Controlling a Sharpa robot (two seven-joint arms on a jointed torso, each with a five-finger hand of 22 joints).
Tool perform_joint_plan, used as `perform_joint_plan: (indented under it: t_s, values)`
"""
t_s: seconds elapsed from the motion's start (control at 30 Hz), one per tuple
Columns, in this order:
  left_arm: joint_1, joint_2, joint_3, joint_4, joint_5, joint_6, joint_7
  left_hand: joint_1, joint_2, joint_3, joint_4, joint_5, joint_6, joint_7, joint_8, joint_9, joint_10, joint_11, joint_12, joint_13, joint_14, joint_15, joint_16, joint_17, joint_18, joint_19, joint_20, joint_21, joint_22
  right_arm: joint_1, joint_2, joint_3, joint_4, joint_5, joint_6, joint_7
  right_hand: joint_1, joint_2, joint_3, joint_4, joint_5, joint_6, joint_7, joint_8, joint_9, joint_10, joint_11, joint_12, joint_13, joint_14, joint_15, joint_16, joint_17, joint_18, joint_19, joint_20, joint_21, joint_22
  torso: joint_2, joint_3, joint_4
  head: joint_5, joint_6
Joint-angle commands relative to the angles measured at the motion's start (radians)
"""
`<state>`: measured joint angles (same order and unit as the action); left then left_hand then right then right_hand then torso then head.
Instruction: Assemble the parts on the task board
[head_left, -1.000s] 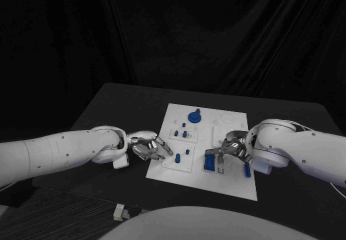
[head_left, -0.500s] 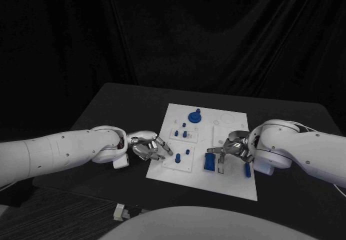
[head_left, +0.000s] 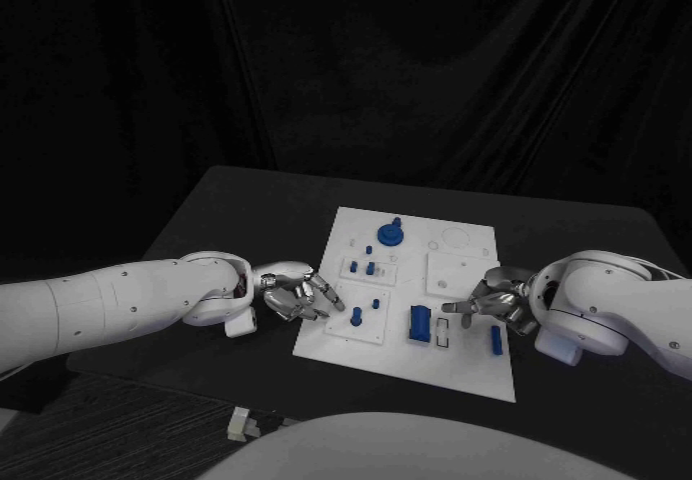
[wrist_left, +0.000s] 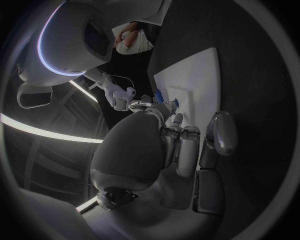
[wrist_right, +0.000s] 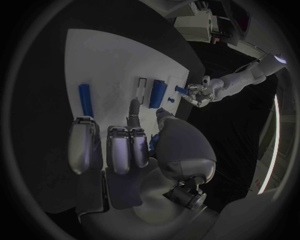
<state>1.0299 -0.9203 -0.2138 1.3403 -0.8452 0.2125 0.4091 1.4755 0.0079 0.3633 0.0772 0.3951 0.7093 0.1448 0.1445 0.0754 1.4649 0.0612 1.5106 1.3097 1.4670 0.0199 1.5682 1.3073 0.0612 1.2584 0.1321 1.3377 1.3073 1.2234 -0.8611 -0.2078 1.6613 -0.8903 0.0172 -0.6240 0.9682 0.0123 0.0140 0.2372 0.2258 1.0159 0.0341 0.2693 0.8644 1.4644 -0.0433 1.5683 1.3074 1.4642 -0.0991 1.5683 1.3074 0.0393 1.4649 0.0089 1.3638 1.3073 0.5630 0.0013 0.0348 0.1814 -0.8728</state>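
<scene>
A: At the board's left edge, the left hand (head_left: 296, 297) holds nothing, its fingertips just above the near-left insert of the task board (head_left: 464, 372). A small blue peg stands upright on the insert, presumably in a socket.

B: Seated yet?

A: Can't tell. Peg tip looks to be touching the white surface. Left wrist view shows the same blue peg (wrist_left: 173, 103) just past the fingertips on the task board (wrist_left: 194, 75).

B: Right hand?

A: Right hand (head_left: 496, 303) hovers at the board's right side, fingers loosely curled and apart, grasping nothing. It is moving toward the board's right edge.

B: What's on the board near it?

A: Wide blue block (head_left: 420, 322) lies in its slot, middle-near. Slim blue bar (head_left: 495, 338) lies flat by the right edge, just near the right hand. Right wrist view shows the block (wrist_right: 157, 93) and bar (wrist_right: 85, 99) past the fingers.

B: Far end?

A: Round blue knob (head_left: 389, 234) stands at the far side, well apart from both hands. Looks partly assembled; bar likely next.
</scene>
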Motion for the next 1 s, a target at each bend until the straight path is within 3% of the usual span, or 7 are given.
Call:
perform_joint_plan:
  t_s: [0.03, 0.3, 0.47, 0.8, 0.83, 0.97, 1.0]
  values:
    - [-0.001, 0.001, 0.0, 0.003, 0.004, 0.009, 0.004, -0.01, 0.0, 0.006, -0.002, 0.003, 0.004, 0.005, 0.004, 0.001, 0.002, 0.005, -0.006, 0.186, 0.104, 0.004, 0.003, 0.263, 0.014, -0.003, 0.001, -0.005, 0.162, 0.002, -0.026, 0.0, 0.009, -0.053, -0.02, -0.002, 0.029, 0.003, 0.002, -0.017, 0.037, -0.006, -0.001, 0.007, -0.003, 0.106, 0.004, 0.003, 0.263, 0.104, 0.001, -0.003, 0.249, 0.006, 0.04, 0.004, 0.005, 0.204, 0.0, 0.0, -0.0015, -0.002, 0.0]
    - [-0.001, 0.005, 0.0, 0.0, 0.004, 0.011, 0.003, -0.01, -0.001, 0.006, -0.002, 0.003, 0.005, 0.005, 0.005, 0.001, 0.002, 0.005, -0.006, 0.185, 0.104, 0.005, 0.003, 0.263, 0.014, -0.004, 0.001, -0.006, 0.162, 0.002, -0.061, 0.0, 0.016, -0.126, 0.012, -0.011, 0.068, 0.006, 0.007, -0.044, 0.08, -0.003, -0.002, 0.005, -0.019, 0.106, 0.003, 0.003, 0.263, 0.104, 0.0, -0.004, 0.248, 0.005, 0.04, 0.003, 0.007, 0.204, 0.001, -0.0002, -0.0008, -0.013, 0.0]
    - [-0.001, 0.008, 0.0, -0.001, 0.004, 0.012, 0.004, -0.01, -0.001, 0.006, -0.002, 0.003, 0.005, 0.005, 0.005, 0.001, 0.002, 0.005, -0.006, 0.185, 0.104, 0.005, 0.003, 0.263, 0.014, -0.004, 0.001, -0.006, 0.162, 0.0, -0.055, 0.0, 0.032, -0.164, 0.022, -0.009, 0.108, -0.011, -0.003, -0.08, 0.005, 0.031, -0.01, 0.029, -0.019, 0.106, -0.003, 0.003, 0.263, 0.104, -0.004, -0.003, 0.251, 0.004, 0.043, 0.001, 0.016, 0.207, 0.001, 0.0, -0.0004, -0.015, 0.0]
    - [-0.001, 0.006, 0.0, 0.001, 0.004, 0.012, 0.006, -0.011, 0.0, 0.007, -0.002, 0.003, 0.006, 0.006, 0.005, 0.001, 0.001, 0.006, -0.007, 0.185, 0.104, 0.005, 0.003, 0.263, 0.014, -0.004, 0.002, -0.006, 0.162, -0.007, -0.036, 0.0, 0.073, -0.198, 0.001, 0.022, 0.137, -0.004, -0.072, -0.106, -0.102, -0.041, -0.046, 0.369, 0.331, 0.106, -0.035, 0.003, 0.263, 0.105, -0.03, -0.001, 0.255, 0.002, 0.044, -0.024, 0.023, 0.209, 0.001, -0.0001, 0.0002, -0.011, 0.0]
    - [-0.001, 0.006, 0.0, 0.001, 0.004, 0.012, 0.006, -0.011, 0.0, 0.007, -0.002, 0.003, 0.006, 0.006, 0.005, 0.001, 0.001, 0.006, -0.007, 0.185, 0.104, 0.005, 0.003, 0.263, 0.014, -0.004, 0.002, -0.006, 0.162, -0.009, -0.033, 0.0, 0.076, -0.202, -0.001, 0.026, 0.139, -0.004, -0.081, -0.103, -0.117, -0.003, -0.048, 0.476, 0.399, 0.106, -0.038, 0.003, 0.263, 0.105, -0.032, -0.001, 0.255, 0.002, 0.045, -0.025, 0.025, 0.209, 0.001, -0.0001, 0.0003, -0.011, 0.0]
    - [-0.001, 0.007, 0.0, 0.0, 0.004, 0.012, 0.007, -0.011, 0.0, 0.007, -0.002, 0.003, 0.006, 0.006, 0.005, 0.001, 0.001, 0.006, -0.007, 0.185, 0.104, 0.005, 0.003, 0.263, 0.014, -0.004, 0.002, -0.006, 0.162, -0.018, -0.019, 0.0, 0.084, -0.215, -0.004, 0.037, 0.138, -0.001, -0.094, -0.094, -0.133, 0.087, -0.055, 0.663, 0.502, 0.106, -0.042, 0.003, 0.263, 0.105, -0.035, -0.001, 0.256, 0.002, 0.045, -0.029, 0.025, 0.209, 0.001, -0.0002, 0.0, -0.013, 0.0]
    - [-0.001, 0.007, 0.0, 0.0, 0.004, 0.012, 0.007, -0.011, 0.0, 0.007, -0.002, 0.003, 0.006, 0.006, 0.005, 0.001, 0.001, 0.006, -0.007, 0.185, 0.104, 0.005, 0.003, 0.263, 0.014, -0.004, 0.002, -0.006, 0.162, -0.02, -0.016, 0.0, 0.085, -0.217, -0.002, 0.038, 0.138, -0.001, -0.095, -0.093, -0.134, 0.09, -0.055, 0.669, 0.506, 0.106, -0.042, 0.003, 0.263, 0.105, -0.036, 0.0, 0.256, 0.002, 0.045, -0.029, 0.026, 0.209, 0.001, -0.0002, -0.0001, -0.013, 0.0]
